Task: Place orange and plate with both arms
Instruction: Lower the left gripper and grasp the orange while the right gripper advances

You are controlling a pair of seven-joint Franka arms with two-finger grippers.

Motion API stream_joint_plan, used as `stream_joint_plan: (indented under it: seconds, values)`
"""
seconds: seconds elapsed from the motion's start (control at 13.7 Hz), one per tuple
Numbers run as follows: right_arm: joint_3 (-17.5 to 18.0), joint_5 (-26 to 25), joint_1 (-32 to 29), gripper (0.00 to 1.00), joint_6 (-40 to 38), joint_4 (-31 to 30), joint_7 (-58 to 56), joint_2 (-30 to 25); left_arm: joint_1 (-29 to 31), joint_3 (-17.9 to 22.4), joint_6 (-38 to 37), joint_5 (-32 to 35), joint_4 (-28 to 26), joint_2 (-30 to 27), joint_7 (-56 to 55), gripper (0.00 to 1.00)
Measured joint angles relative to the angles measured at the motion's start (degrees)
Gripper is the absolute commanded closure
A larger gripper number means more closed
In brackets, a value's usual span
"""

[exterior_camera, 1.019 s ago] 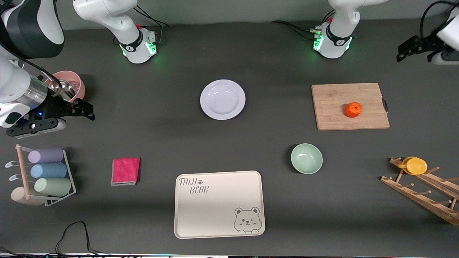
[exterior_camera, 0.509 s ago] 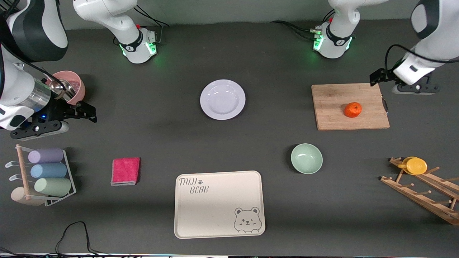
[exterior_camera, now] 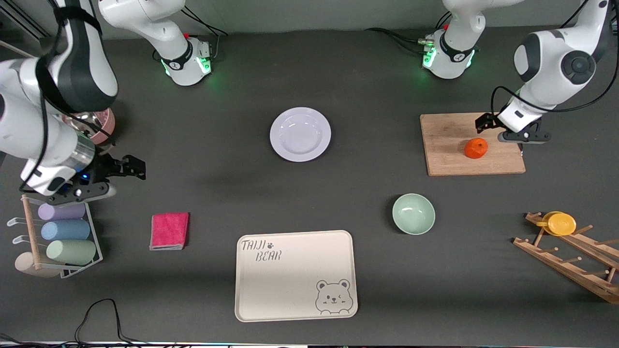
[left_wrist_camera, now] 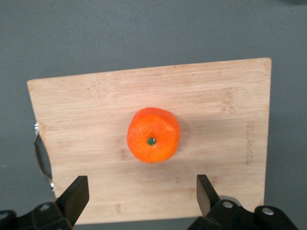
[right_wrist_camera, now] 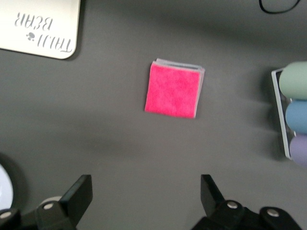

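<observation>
Grey table [exterior_camera: 367, 87], matte, carrying all items listed. Left arm [exterior_camera: 551, 58], white with black bands, entering from its base at the table's 1 o'clock edge and bent over the cutting board. Right arm [exterior_camera: 53, 96], same make, hanging over the right arm's end of the table at about 9 o'clock. Beige rectangular tray [exterior_camera: 295, 275], printed "TAIJI BEAR" with a bear face, at 6 o'clock, nearest the front camera. Bamboo cutting board [exterior_camera: 452, 145] with a metal handle, at 3 o'clock toward the left arm's end. Wooden peg rack [exterior_camera: 570, 263] at 4 o'clock, a yellow-orange cup [exterior_camera: 561, 224] on it. Wire rack [exterior_camera: 72, 241] at 8 o'clock holding four cups laid flat: purple, blue, green, beige. White plate [exterior_camera: 300, 134], round and glossy, lying flat and untouched at the table's centre, toward 12 o'clock. Pale-green bowl [exterior_camera: 413, 213], between board and tray. Pink bowl [exterior_camera: 104, 126] at 10 o'clock, largely hidden by the right arm. Pink folded cloth [exterior_camera: 169, 231] at 7 o'clock, beside the wire rack. Left gripper [left_wrist_camera: 141, 196], fingers spread wide, nothing held, over the cutting board just above the orange. Right gripper [right_wrist_camera: 146, 196], fingers likewise spread and empty, over bare table near the cloth. Orange [exterior_camera: 476, 148], small, dimpled, stem up, resting on the cutting board.
</observation>
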Motion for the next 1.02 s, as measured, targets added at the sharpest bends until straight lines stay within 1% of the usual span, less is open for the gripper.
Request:
stream_joint_plan:
  seconds: [0.36, 0.66, 0.95, 1.02]
  values:
    - [0.4, 0.7, 0.8, 0.0, 3.5, 2.4, 0.0, 7.0, 0.0, -0.1, 9.2, 0.1, -0.9, 8.1, 0.0, 0.0]
    - [0.5, 1.7, 1.5, 0.0, 3.6, 3.2, 0.0, 8.0, 0.0, -0.1, 15.4, 0.1, -2.2, 11.9, 0.1, 0.0]
    - [0.5, 2.1, 1.5, 0.0, 3.6, 3.2, 0.0, 8.5, 0.0, -0.1, 18.8, 0.2, -2.2, 15.2, 0.1, 0.0]
    - [0.5, 2.9, 1.5, 0.0, 3.6, 3.2, 0.0, 8.6, 0.0, -0.1, 19.2, 0.2, -2.2, 15.7, 0.1, 0.05]
